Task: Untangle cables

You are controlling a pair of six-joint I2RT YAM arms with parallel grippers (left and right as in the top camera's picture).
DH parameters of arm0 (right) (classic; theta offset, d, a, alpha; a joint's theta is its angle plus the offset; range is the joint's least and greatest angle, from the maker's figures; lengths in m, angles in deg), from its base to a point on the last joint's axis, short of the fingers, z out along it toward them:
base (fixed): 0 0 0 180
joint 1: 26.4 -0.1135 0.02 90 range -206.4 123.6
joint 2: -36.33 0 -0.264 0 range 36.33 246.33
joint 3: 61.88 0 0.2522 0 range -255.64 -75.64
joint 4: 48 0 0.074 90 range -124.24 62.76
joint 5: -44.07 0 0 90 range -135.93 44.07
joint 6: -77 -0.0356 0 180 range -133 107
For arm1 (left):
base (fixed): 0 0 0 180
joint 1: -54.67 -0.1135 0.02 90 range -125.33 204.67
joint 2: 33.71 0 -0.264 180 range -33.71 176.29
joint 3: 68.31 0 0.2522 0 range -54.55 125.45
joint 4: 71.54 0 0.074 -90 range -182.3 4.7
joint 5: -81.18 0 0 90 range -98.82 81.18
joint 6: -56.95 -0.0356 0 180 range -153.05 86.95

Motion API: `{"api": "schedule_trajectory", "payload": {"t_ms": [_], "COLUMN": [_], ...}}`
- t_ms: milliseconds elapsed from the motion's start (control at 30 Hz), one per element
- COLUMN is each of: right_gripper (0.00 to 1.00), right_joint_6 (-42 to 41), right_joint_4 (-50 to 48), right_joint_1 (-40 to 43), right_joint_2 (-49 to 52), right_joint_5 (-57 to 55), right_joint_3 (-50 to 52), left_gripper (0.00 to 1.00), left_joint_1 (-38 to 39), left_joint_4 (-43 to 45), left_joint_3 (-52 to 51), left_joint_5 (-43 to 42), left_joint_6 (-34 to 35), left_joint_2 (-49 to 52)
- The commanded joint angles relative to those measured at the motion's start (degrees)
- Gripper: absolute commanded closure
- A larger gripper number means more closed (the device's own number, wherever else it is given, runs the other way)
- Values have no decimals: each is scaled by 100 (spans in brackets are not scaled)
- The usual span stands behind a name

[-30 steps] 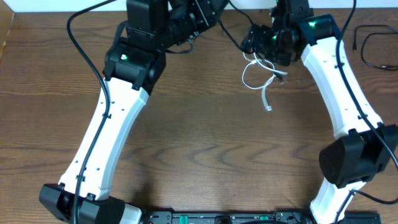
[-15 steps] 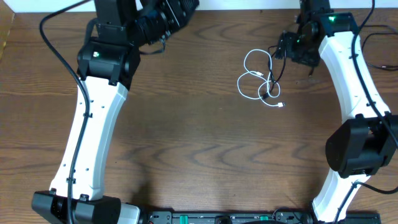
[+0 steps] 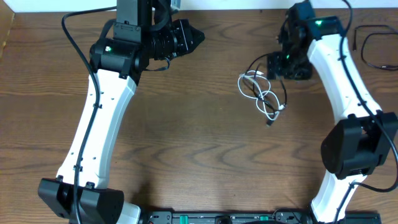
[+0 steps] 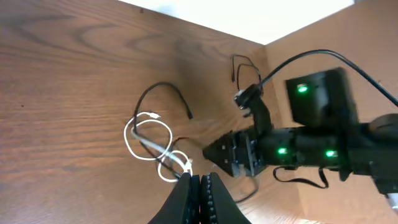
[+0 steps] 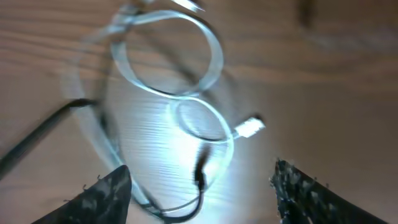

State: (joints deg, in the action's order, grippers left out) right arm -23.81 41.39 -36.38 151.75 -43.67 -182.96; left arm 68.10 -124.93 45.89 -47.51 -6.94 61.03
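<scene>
The white cable [image 5: 217,55] and black cable [image 5: 37,134] lie looped together on the table [image 3: 186,124], under the right gripper [image 5: 202,186], whose fingers are apart. The left gripper [image 4: 196,186] is closed tight, far from them.

I see a dark brown wood-grain table [image 3: 199,137] filling my overhead feed, its grain running left to right. Along its far edge there is a white strip [image 3: 62,5], and a paler wooden board [image 3: 5,37] shows at the far left corner. Well off to the right, near the table's edge, I can make out a thin black cord [image 3: 355,38] lying in a loose loop on its own, and the left wrist feed shows a tan panel [image 4: 323,31] rising beside that end.
</scene>
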Motion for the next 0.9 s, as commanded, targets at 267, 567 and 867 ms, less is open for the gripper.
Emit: {"api": "schedule_trajectory", "payload": {"t_ms": [267,567,867], "right_gripper": [27,24,23], "right_joint_6": [-728,-446,-175], "right_joint_4": [173,-144,-280], "right_joint_1": [17,564,1296], "right_joint_2": [0,0,0], "right_joint_5": [-1034,-214,715], "right_joint_3": [323,323,323], "left_gripper": [92,76,67], "left_joint_1": [780,1235,1821], "left_joint_4": [-153,-627,155], "left_joint_3": [-289,-289,-289], "left_joint_5": [251,249,254], "left_joint_6": [-385,-748,-575], "left_joint_2": [382,1390,2435]}}
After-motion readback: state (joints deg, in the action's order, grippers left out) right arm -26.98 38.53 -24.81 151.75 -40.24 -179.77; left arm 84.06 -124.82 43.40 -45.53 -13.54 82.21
